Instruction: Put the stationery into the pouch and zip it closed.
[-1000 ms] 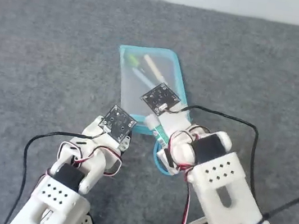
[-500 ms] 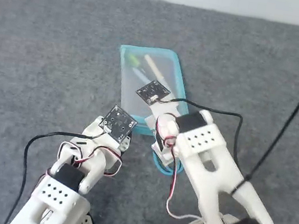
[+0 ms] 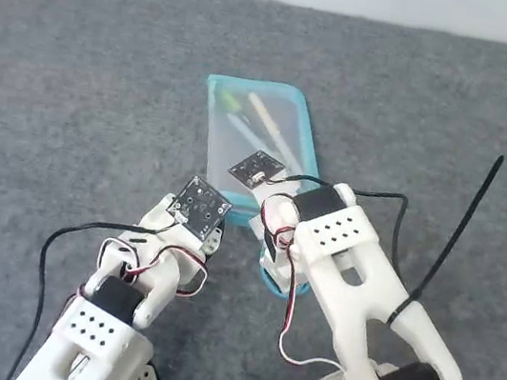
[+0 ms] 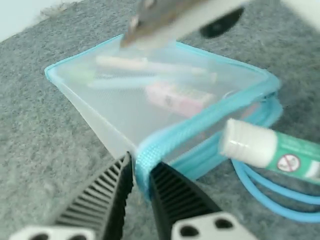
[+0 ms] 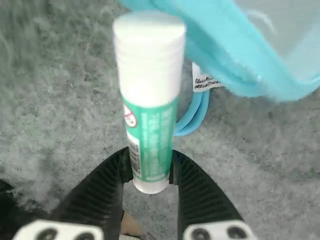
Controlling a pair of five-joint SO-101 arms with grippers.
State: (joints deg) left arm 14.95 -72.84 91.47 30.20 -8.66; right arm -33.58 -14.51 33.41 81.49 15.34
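teal-edged and see-through, that pouch (image 3: 251,142): where does it lie?

flat on the grey, carpet-like tabletop (image 3: 79,76), just ahead of both arms. one near corner is lifted a little.

lifted by what?

the left gripper (image 4: 141,165). its two black fingers are pressed together on the teal trim at that corner, pinching it.

and the right gripper (image 5: 148,157)?

it is clamped on a green and white glue stick (image 5: 150,90), holding it by the base end. the white cap points at the pouch's near edge.

is the stick inside?

no, it is outside, with the cap just beside the trim. whether the two touch, i cannot tell.

what does the pouch hold?

through the clear side i see a few pens (image 3: 269,125) lying lengthwise, one pale and one light blue, with something green beside them. a pink eraser (image 4: 175,97) lies nearer the held corner.

anything else near it?

a thin blue cord loop (image 4: 260,187) hangs from the pouch's near end and lies on the tabletop, under the glue stick.
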